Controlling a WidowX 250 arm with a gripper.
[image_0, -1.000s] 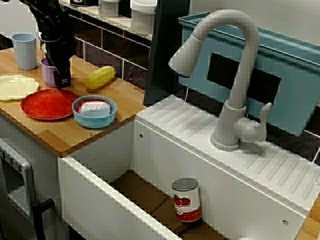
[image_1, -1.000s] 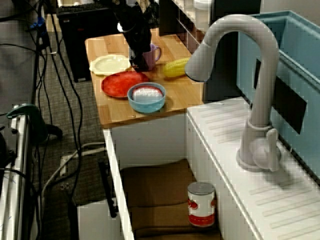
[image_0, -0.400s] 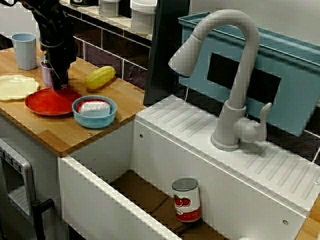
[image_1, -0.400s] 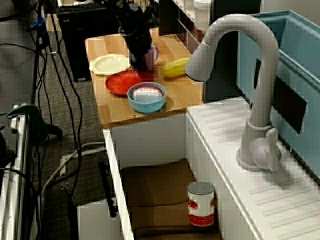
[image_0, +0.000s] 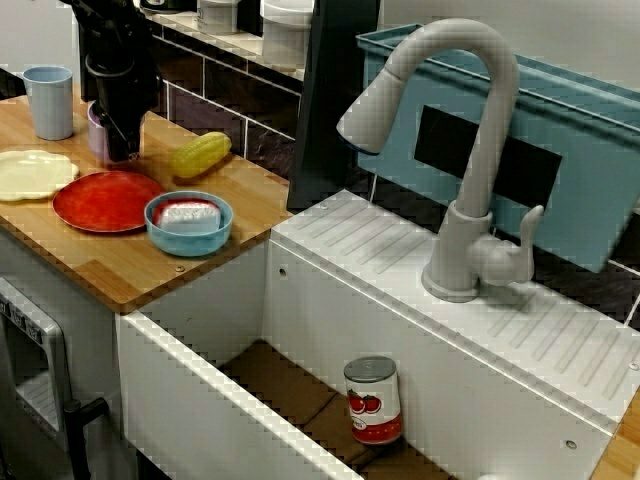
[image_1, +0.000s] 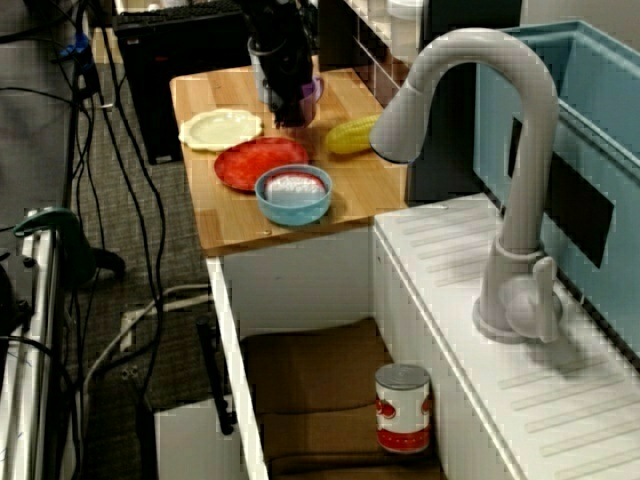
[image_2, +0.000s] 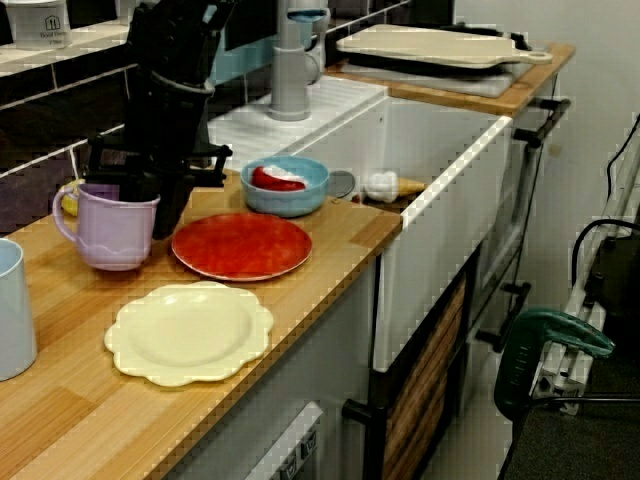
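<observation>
My gripper (image_0: 122, 150) (image_1: 290, 118) (image_2: 165, 225) hangs on the black arm just above the wooden counter. It is right beside a purple mug (image_0: 97, 130) (image_2: 110, 230) and over the far rim of a red plate (image_0: 108, 200) (image_1: 260, 162) (image_2: 242, 245). The plate lies flat and the fingers are off it, with the purple mug held between them. A blue bowl (image_0: 188, 238) (image_2: 285, 195) holding a red and white item touches the plate's right side. A yellow corn cob (image_0: 200, 154) (image_1: 350, 135) lies behind the bowl.
A scalloped cream plate (image_0: 30, 172) (image_2: 188, 332) and a light blue cup (image_0: 50, 100) sit left of the red plate. Right of the counter is a deep white sink with a tomato can (image_0: 372, 400) standing in it, a grey faucet (image_0: 470, 150) and a blue rack behind.
The gripper held the red plate's rim, shifted the plate slightly toward the bowl, then let go and gripped the mug.
</observation>
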